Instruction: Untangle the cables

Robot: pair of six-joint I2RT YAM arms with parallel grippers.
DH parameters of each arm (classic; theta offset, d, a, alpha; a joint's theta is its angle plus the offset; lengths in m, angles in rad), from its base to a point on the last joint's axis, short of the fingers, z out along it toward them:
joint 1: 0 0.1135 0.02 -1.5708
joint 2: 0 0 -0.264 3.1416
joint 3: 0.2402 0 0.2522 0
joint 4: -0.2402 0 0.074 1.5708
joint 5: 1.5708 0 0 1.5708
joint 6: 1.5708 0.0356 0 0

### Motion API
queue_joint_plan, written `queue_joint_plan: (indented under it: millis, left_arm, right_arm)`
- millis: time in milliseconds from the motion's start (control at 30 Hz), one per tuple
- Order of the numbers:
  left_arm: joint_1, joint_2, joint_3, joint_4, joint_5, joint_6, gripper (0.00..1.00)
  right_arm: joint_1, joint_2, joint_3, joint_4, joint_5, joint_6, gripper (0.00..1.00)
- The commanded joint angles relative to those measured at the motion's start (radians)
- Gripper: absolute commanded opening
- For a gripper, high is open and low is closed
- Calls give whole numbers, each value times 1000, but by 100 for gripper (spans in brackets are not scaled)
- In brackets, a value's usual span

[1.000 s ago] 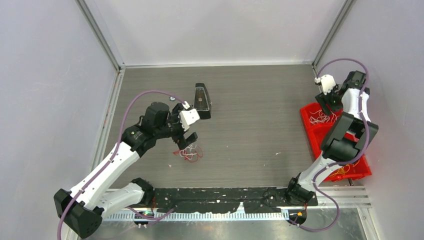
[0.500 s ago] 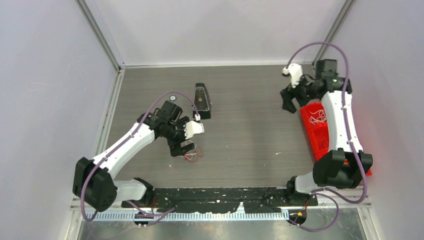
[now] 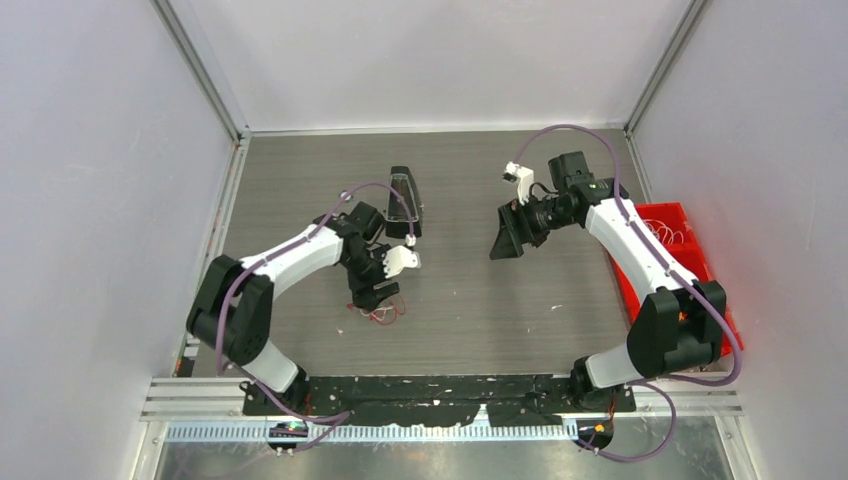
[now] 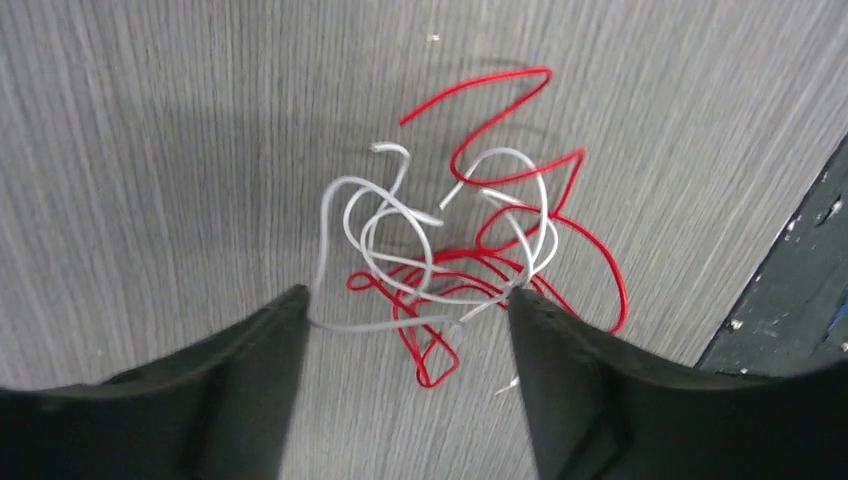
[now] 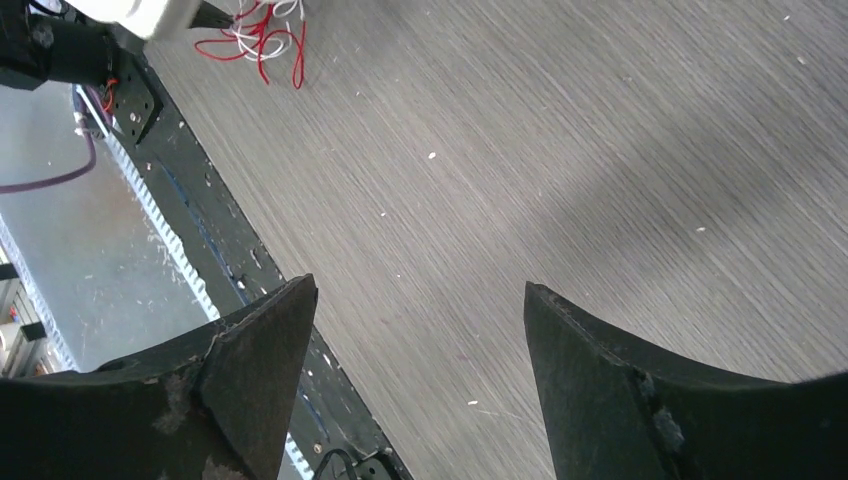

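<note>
Jaws spread wide, my left gripper (image 4: 405,308) straddles the tangle of thin red and white wires (image 4: 452,250) on the grey wood-grain bench (image 4: 150,120), while my right gripper (image 5: 420,300) hangs open, empty.

Robotics lab cell (white panel walls (image 3: 430,60), aluminium posts (image 3: 198,70), red parts bin (image 3: 690,212)) around grey tabletop (image 3: 470,300).

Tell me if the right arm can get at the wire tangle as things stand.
Probably yes. The right end effector is open over the table, with nothing lying between it and the wire tangle. But the left end effector sits open right over the tangle, so the two could crowd.
</note>
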Motion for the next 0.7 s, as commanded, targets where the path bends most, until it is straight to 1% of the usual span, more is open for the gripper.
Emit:
queue_joint_plan:
  millis: [0,67,133,200,233,333,467,567,667]
  left_arm:
    - [-43,67,84,2,-20,-41,60]
    - [-67,88,91,-14,-39,-45,39]
    - [-80,79,103,-32,-8,-74,19]
    - [-81,34,122,-39,99,-147,3]
    - [-81,2,130,-31,162,-196,0]
    - [-81,-101,151,48,303,-378,0]
    - [-79,-191,144,209,421,-610,0]
    - [-76,-235,121,330,419,-747,0]
    - [-47,-245,110,423,421,-916,0]
  right_arm:
    - [3,-8,3,68,-24,69,81]
    - [3,-22,-9,71,-17,62,81]
    - [3,-37,-29,85,-18,64,81]
    - [3,-55,-51,96,-31,70,81]
    - [3,-61,-60,99,-47,77,80]
    - [4,-88,-104,124,-95,97,81]
    - [28,-116,-134,155,-150,116,86]
    - [47,-132,-131,173,-200,131,90]
    - [84,-149,-125,198,-250,159,91]
